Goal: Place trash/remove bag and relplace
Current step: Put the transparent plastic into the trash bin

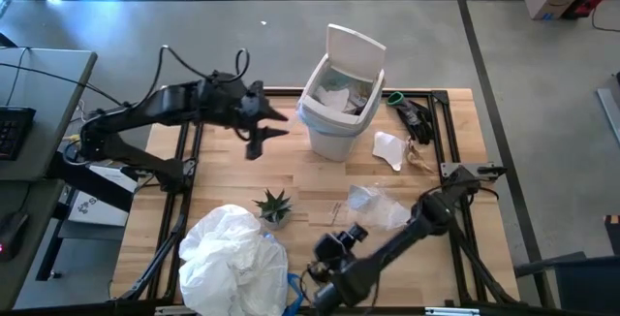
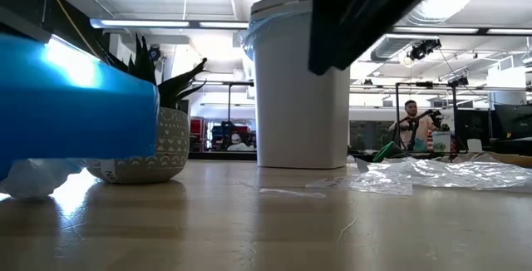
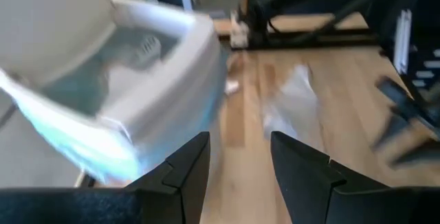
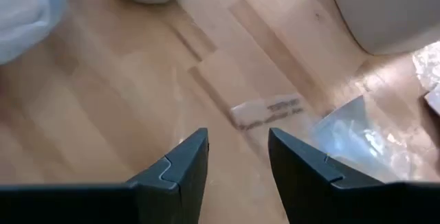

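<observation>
bin (image 2: 301,88) top and lid beyond the low view's edge — blue blur (image 2: 75,109) at left, unidentifiable

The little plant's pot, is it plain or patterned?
Patterned: the pot is pale with geometric markings, clearest in the low view.

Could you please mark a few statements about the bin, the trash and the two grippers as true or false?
1. The white bin has its lid up and trash inside. True.
2. The left gripper is shut on a wrapper. False: its fingers are apart and hold nothing.
3. A clear plastic wrapper lies on the table, outside the bin. True.
4. The right gripper hangs over the bin's opening. False: it is low over the table near the front edge, open and empty.
5. The potted plant is inside the bin. False: it stands on the table beside the big crumpled bag.
</observation>
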Controlling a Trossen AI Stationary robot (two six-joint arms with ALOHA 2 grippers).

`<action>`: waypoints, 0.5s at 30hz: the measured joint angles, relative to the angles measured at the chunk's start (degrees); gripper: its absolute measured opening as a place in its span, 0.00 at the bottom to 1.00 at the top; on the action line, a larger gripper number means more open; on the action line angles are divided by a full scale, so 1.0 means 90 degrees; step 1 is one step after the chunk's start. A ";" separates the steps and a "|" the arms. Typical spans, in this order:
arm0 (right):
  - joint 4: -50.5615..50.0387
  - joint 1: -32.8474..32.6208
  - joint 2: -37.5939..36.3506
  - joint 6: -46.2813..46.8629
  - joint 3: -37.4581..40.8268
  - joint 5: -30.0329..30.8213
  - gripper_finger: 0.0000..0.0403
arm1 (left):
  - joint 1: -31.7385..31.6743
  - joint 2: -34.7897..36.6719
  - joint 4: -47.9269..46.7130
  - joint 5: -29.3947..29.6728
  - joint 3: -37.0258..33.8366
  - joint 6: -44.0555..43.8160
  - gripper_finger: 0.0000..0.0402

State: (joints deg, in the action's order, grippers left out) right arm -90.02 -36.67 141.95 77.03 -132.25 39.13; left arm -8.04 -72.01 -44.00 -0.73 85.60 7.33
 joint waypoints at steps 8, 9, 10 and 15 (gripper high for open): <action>-0.0002 0.1098 -0.0005 -0.1090 0.0000 -0.0512 0.34 | 0.0489 0.0419 -0.0846 0.0583 0.0000 -0.0228 0.35; -0.0001 0.1175 -0.0005 -0.1236 0.0002 -0.0611 0.34 | 0.0535 0.0462 -0.0890 0.0642 0.0000 -0.0254 0.35; 0.0021 0.1235 -0.0005 -0.1332 0.0052 -0.0652 0.34 | 0.0568 0.0502 -0.0936 0.0677 0.0000 -0.0265 0.35; 0.0013 0.1515 -0.0335 -0.1251 0.1130 -0.1178 0.34 | 0.0698 0.0670 -0.1122 0.0761 -0.0033 -0.0312 0.35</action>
State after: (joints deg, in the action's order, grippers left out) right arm -89.90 -23.03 138.94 65.77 -122.07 28.53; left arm -1.77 -65.99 -54.10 6.12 85.31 4.52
